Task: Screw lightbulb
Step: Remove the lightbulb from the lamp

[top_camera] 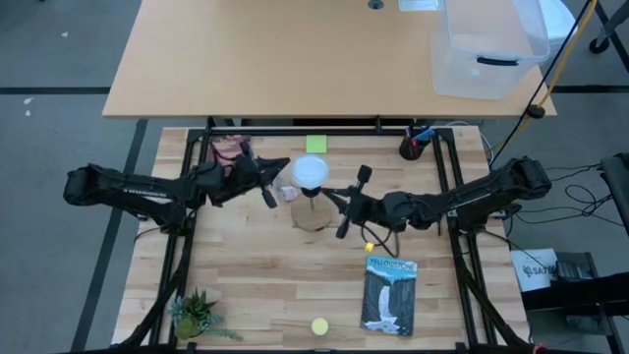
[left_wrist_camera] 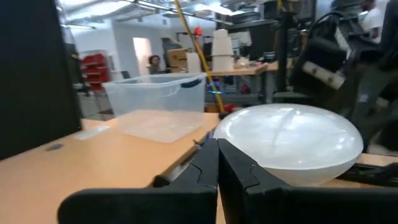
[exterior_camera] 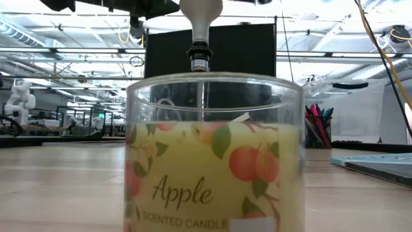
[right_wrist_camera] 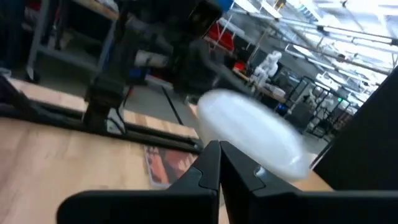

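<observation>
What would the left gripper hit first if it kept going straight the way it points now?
Most likely the lightbulb. The left gripper, fingers shut, points at its white dome, which shows just ahead and to the right. In the high view the bulb sits just past the fingertips; the exact gap is unclear.

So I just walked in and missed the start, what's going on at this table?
Two robot arms are working around a lightbulb near the middle of the wooden table. The bulb stands upright, dome up, with its screw end at the black socket of a round wooden base. The left pincer and right pincer are both shut and sit close on either side of it, neither clearly gripping it. A candle jar, a book and a small plant stand around.
</observation>
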Motion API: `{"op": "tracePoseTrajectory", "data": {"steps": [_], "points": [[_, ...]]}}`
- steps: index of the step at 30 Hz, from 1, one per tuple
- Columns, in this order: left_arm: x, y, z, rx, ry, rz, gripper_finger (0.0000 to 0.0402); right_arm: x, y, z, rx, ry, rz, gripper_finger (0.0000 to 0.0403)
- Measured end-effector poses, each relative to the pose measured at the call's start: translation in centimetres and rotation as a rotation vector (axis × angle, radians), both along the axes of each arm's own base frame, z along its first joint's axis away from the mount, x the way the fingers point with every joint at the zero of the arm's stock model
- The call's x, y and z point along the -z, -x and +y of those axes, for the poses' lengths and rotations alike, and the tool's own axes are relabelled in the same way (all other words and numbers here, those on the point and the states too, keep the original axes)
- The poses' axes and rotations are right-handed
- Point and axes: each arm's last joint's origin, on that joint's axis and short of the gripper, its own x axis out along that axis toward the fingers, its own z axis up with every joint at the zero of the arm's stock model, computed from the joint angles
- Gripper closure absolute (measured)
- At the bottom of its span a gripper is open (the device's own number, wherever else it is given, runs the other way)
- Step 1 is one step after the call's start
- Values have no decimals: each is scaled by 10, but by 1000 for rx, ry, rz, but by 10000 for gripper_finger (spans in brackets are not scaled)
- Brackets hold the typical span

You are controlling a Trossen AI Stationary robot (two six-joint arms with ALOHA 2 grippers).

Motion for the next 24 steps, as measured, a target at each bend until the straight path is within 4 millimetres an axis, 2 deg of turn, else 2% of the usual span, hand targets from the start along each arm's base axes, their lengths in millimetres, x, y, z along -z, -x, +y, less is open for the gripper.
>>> {"op": "tracePoseTrajectory", "data": {"steps": [5, 17, 24], "points": [[4, -4, 6, 73, 38, -2, 401, 14, -14, -4, 26, 11, -13, 403], [6, -6, 4, 89, 47, 8, 401, 14, -15, -4, 71, 37, -28, 403], [8, -6, 2, 114, 47, 26, 401, 7, -12, 9, 42, 47, -72, 403]]}}
